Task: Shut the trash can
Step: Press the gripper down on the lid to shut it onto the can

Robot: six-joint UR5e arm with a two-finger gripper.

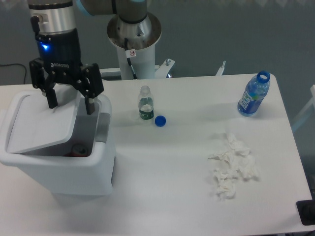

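One trash can (59,167) at the worktop's (172,196) front-left corner, lid (42,123) tilted, gap open on its right side. Claw (70,104) spread wide, empty, over the lid's right edge. Small clear bottle (145,104) and blue cap (160,120) near back-middle, blue bottle (254,94) back-right, crumpled tissues (231,167) front-right.

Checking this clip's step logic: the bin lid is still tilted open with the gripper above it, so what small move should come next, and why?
Probably lower the open gripper onto the raised right edge of the lid and press down. The trash can still gapes on that side, with the lid slanting up above the opening, and the fingers hang just above it.
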